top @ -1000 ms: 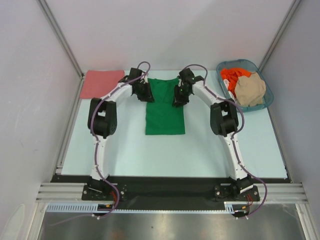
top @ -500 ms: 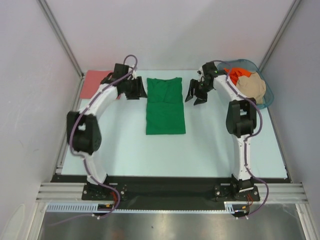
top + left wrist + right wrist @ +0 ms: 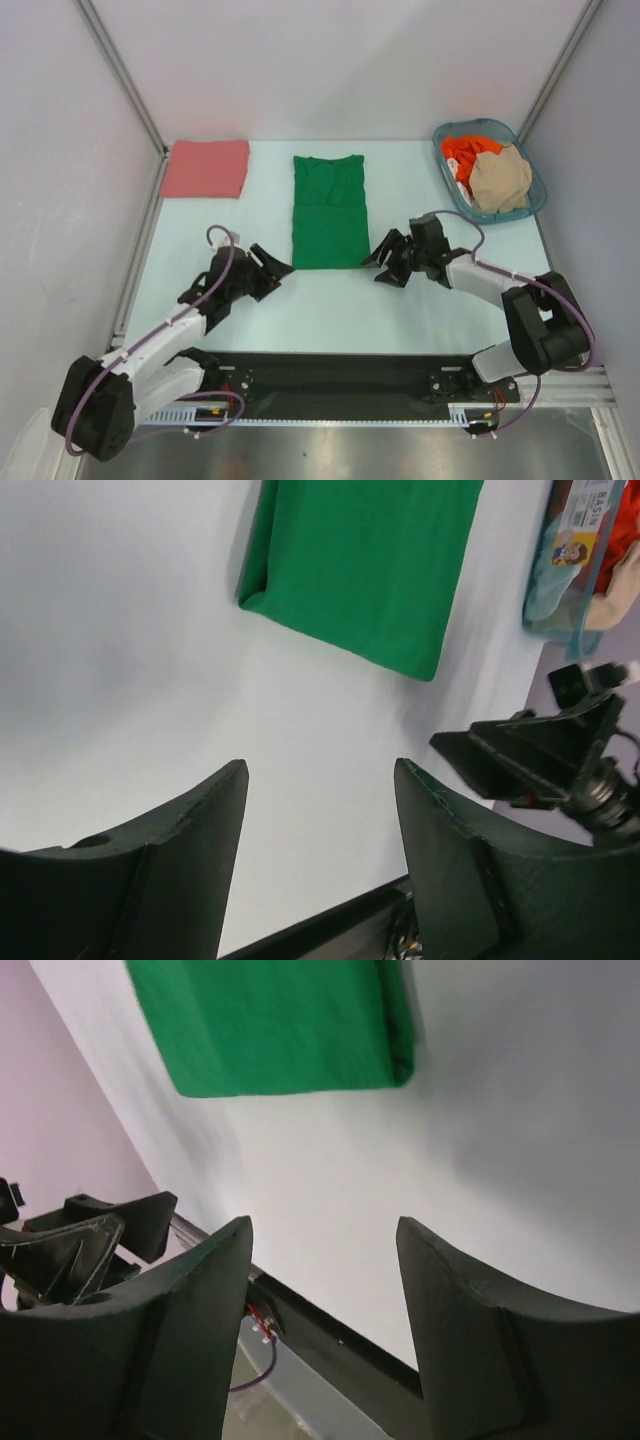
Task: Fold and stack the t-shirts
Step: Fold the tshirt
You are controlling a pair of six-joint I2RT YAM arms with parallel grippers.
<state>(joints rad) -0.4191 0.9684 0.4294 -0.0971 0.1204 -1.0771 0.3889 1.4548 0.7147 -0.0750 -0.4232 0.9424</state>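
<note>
A bright green t-shirt (image 3: 329, 211) lies folded into a long rectangle at the table's middle; it also shows in the left wrist view (image 3: 365, 565) and the right wrist view (image 3: 270, 1025). A salmon-pink shirt (image 3: 206, 167) lies folded at the far left. An orange-red shirt (image 3: 460, 155) and a beige shirt (image 3: 500, 177) lie crumpled in the basket. My left gripper (image 3: 276, 270) is open and empty, just left of the green shirt's near edge. My right gripper (image 3: 384, 262) is open and empty, just right of that edge.
The blue-grey plastic basket (image 3: 533, 175) stands at the far right corner. Grey walls close in both sides. A black strip (image 3: 330, 368) runs along the table's near edge by the arm bases.
Both arms have pulled back from the far end of the green shirt, first outward to its sides, then down to its near corners. The green shirt lies flat, let go.
</note>
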